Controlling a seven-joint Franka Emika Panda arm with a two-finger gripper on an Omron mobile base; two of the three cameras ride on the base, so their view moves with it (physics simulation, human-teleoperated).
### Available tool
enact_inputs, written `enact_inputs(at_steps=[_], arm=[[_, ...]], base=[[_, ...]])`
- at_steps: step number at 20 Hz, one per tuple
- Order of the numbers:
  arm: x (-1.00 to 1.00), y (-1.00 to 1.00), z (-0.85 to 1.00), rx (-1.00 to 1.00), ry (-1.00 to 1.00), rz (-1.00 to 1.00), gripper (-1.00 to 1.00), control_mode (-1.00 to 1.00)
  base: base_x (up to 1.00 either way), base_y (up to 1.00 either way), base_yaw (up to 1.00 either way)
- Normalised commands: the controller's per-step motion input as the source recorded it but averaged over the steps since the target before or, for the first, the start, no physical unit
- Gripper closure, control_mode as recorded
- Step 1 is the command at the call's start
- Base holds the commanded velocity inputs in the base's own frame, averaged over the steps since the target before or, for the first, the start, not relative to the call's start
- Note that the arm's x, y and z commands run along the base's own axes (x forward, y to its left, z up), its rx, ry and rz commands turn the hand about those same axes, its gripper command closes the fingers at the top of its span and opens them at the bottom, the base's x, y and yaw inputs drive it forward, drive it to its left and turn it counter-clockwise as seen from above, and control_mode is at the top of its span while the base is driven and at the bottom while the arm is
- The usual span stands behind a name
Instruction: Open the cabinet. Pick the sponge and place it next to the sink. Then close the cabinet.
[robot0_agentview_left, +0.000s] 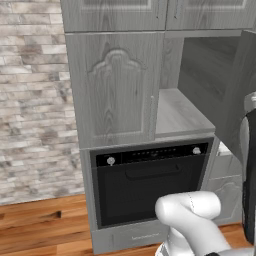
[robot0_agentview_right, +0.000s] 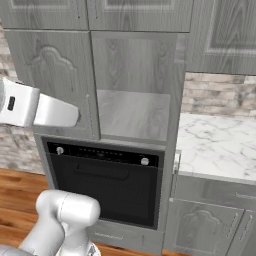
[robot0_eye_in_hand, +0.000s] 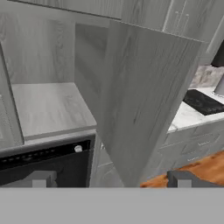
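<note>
Open claw (robot0_eye_in_hand: 109, 179); cabinet (robot0_eye_in_hand: 140, 96) door ajar

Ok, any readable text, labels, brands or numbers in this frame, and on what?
None can be read.
Oven: a row of small light marks on its control panel between the two knobs, too small and blurred to read.
Cabinet, its open door and the counter: no lettering.

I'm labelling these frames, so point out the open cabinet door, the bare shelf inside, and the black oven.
Open light-grey wood-grain cabinet door (robot0_eye_in_hand: 144, 100), hand view, middle of its inner face.
Light-grey shelf (robot0_agentview_right: 132, 115), right base view, bare board.
Black built-in oven (robot0_agentview_left: 150, 187), left base view, door glass.
</note>
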Motion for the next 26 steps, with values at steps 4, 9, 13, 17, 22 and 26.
enact_inputs(at_steps=[4, 9, 13, 17, 22, 26], arm=[[-0.69, -0.19, 0.55, 0.00, -0.01, -0.08, -1.00, -1.00], [-0.58, -0.24, 0.27, 0.00, -0.01, -0.09, -1.00, -1.00], [-0.03, -0.24, 0.00, 0.00, 0.00, -0.06, -1.00, -1.00], [0.00, -0.33, -0.19, 0.00, -0.04, -0.03, -1.00, -1.00], [0.00, -0.42, -0.26, 0.00, -0.09, -0.03, -1.00, -1.00], [0.00, -0.49, -0.17, 0.00, -0.10, -0.03, -1.00, -1.00]], base=[[0.00, 0.00, 0.00], [0.00, 0.00, 0.00], [0.00, 0.00, 0.00], [0.00, 0.00, 0.00], [0.00, 0.00, 0.00], [0.00, 0.00, 0.00]])
